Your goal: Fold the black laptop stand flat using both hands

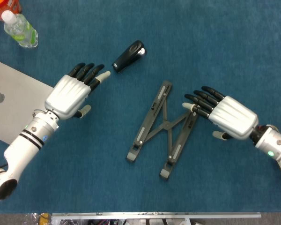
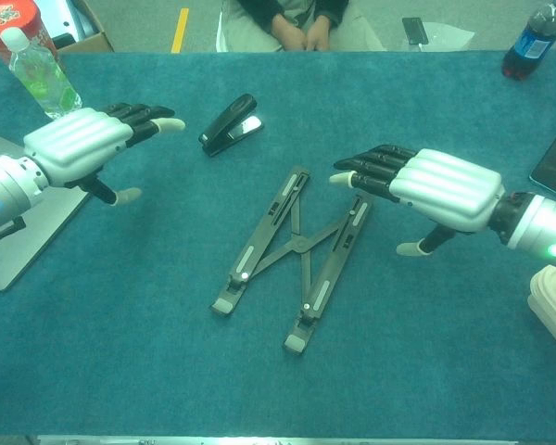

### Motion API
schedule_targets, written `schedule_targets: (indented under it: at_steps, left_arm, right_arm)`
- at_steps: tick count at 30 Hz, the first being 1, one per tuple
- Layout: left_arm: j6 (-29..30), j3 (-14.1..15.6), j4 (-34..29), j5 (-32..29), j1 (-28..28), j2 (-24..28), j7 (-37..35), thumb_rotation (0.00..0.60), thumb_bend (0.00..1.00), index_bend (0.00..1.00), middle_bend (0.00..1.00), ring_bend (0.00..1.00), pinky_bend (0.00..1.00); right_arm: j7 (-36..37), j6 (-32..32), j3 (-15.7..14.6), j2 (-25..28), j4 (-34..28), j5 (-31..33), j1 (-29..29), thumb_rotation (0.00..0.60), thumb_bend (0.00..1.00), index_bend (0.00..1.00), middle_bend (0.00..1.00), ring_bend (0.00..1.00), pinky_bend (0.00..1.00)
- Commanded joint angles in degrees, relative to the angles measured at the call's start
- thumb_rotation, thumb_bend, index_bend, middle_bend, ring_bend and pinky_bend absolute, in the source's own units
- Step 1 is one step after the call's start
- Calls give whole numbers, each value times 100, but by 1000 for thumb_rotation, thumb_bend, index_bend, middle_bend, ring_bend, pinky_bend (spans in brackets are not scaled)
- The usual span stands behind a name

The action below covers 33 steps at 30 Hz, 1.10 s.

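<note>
While the black laptop stand (image 1: 164, 129) lies flat on the blue table cloth (image 1: 225, 42) near the middle of the table, its two long bars run diagonally, feet toward the near-left edge and tips toward the far right. The bars are joined by crossed struts forming an X, with grey pads at the ends. The right hand (image 1: 225, 114) hovers palm-down, fingers spread and empty, fingertips just over the right bar's far end. The left hand (image 1: 74, 93) is likewise released, well apart, near the stapler (image 1: 129, 56).
</note>
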Motion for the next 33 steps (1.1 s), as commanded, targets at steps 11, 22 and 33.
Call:
schedule_targets:
  at_steps: [11,22,33]
  left_arm:
    - [63,-87,-148,39,104,224,-55,600,293,0,0,0,74]
    - [79,-103,-154,84,191,333,-146,600,293,0,0,0,74]
    - [142,-110,-133,161,286,412,-267,600,293,0,0,0,74]
  right_arm:
    - [-200,-172,96,-718,804,45,245,600,115,0,6,0,78]
    - [-276,-283,141,-1199,1337,114,430,600,115,0,6,0,78]
    - [-342,-403,262,-1626,1734,263,635,600,115,0,6,0,78]
